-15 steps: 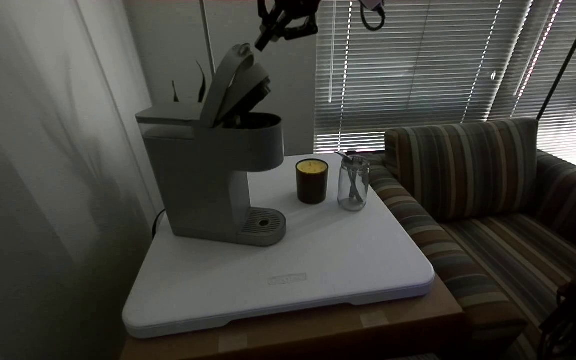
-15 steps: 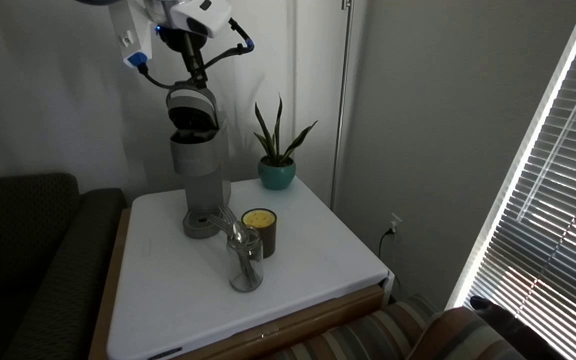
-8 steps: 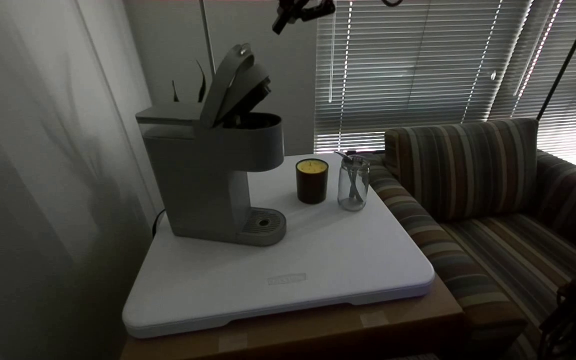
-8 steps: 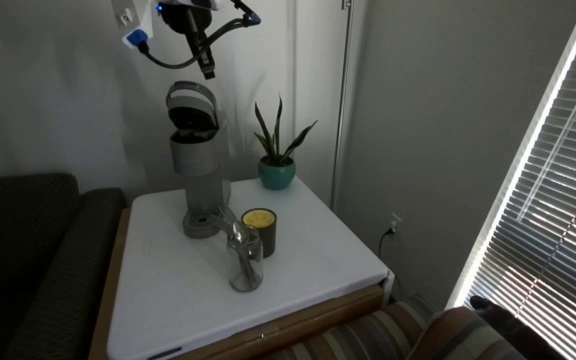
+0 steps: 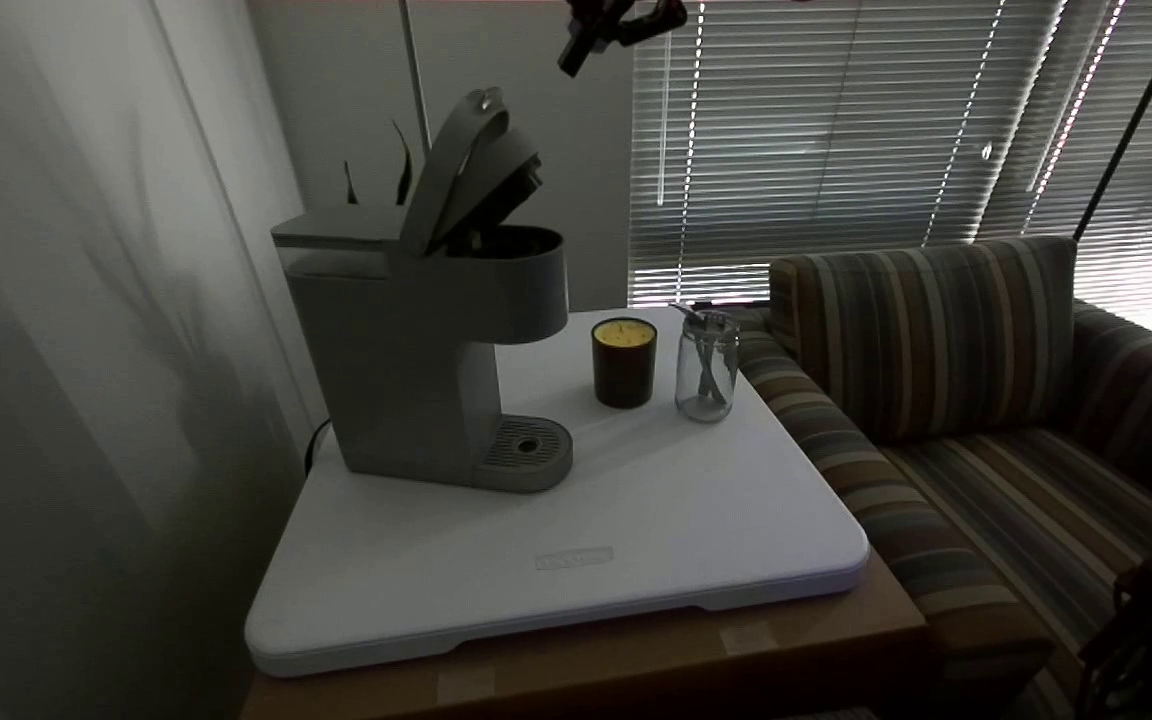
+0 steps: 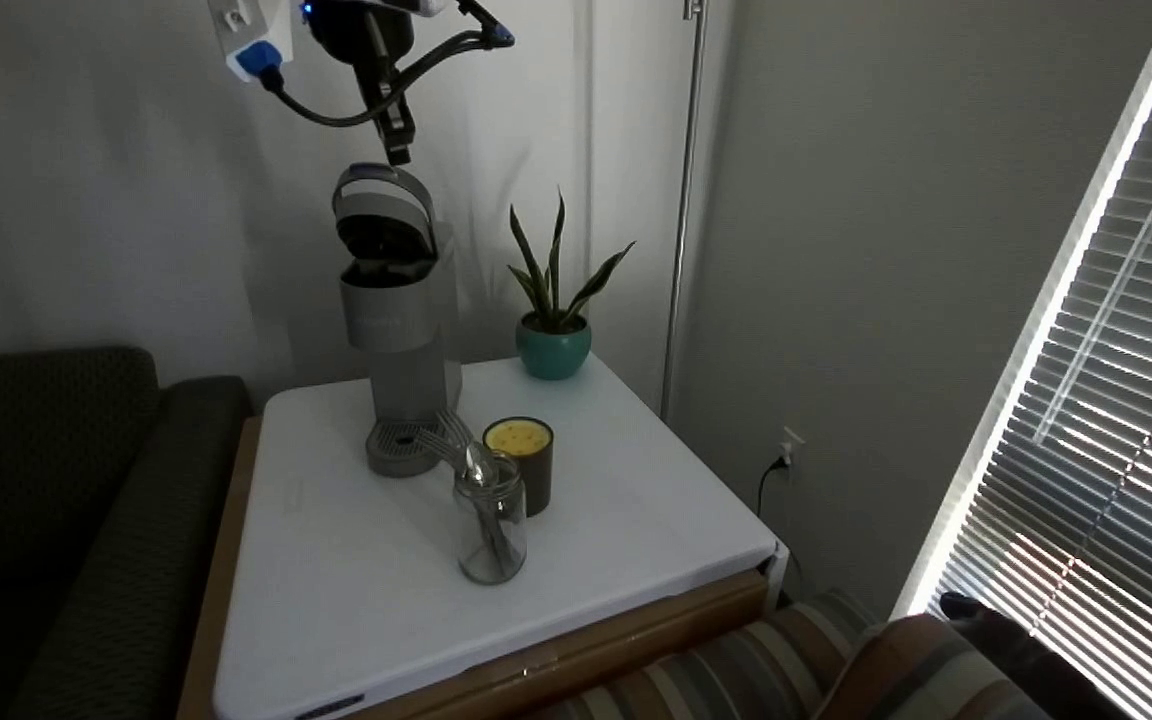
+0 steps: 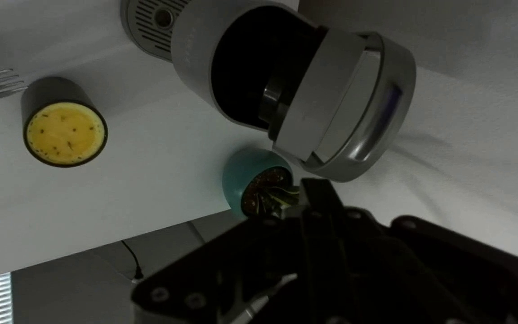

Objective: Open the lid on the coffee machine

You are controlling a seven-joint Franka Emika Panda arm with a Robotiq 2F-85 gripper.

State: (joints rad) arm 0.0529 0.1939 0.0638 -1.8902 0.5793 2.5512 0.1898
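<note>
A matt, plastic-like finish is shown by the coffee machine [image 5: 391, 370], a metallic gloss by its lid handle [image 7: 382, 119]; the jar [image 6: 492, 535] is of glass, the forks [image 6: 460, 434] of shiny metal, and the armchair [image 5: 966, 480] is upholstered in cloth

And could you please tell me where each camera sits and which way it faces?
An exterior view: beside the machine, facing its side, with blinds beyond; gripper at top.
An exterior view: near the chair, facing the machine's front and plant; gripper at top.
Wrist view: above the table, looking down at the open lid; fingers at bottom.
Both exterior views share the machine, cup and jar.
</note>
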